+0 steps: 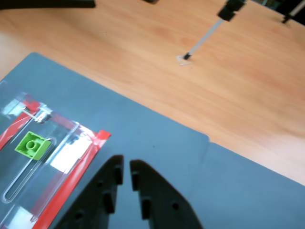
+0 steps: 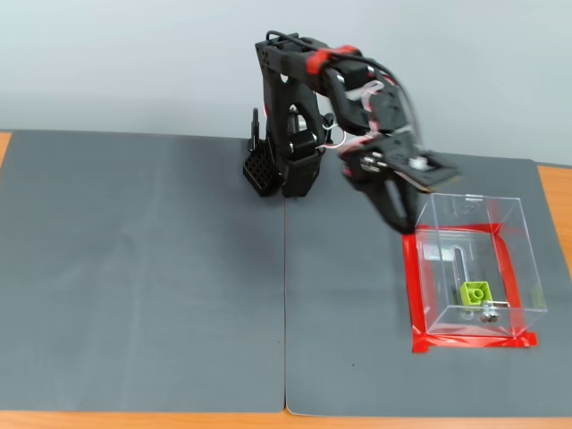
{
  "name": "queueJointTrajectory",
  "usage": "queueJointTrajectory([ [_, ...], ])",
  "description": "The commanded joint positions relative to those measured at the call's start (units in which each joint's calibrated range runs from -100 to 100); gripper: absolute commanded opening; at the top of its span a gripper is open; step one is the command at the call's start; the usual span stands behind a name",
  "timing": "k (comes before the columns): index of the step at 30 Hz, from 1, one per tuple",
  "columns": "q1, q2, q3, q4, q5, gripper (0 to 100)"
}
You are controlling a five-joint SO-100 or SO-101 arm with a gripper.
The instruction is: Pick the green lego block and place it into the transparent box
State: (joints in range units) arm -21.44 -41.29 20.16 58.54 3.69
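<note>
The green lego block point(image 1: 32, 144) lies on the floor of the transparent box point(image 1: 66, 143), hollow underside up, near a small metal fitting point(image 1: 42, 114). In the fixed view the block point(image 2: 475, 293) sits near the front of the box point(image 2: 523, 232), which stands on a red tape frame point(image 2: 416, 295). My gripper point(image 1: 126, 166) is outside the box, beside its red-taped edge, above the grey mat. Its black fingers are nearly together and hold nothing. In the fixed view the gripper point(image 2: 404, 217) hangs just left of the box's back left corner.
Two grey mats point(image 2: 143, 277) cover the wooden table point(image 1: 238, 95), with a seam point(image 2: 285, 304) between them. The arm's base point(image 2: 286, 165) stands at the back middle. A thin metal rod point(image 1: 202, 40) touches the wood beyond the mat.
</note>
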Motion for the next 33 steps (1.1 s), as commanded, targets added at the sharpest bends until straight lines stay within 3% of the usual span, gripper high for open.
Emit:
queueJointTrajectory([
  [1, 6.0, -5.2, -0.3, 1.9, -0.1, 2],
  [9, 13.0, -10.3, 2.0, 5.3, -0.2, 2],
  [33, 15.1, -47.7, 53.6, 4.7, -0.3, 2],
])
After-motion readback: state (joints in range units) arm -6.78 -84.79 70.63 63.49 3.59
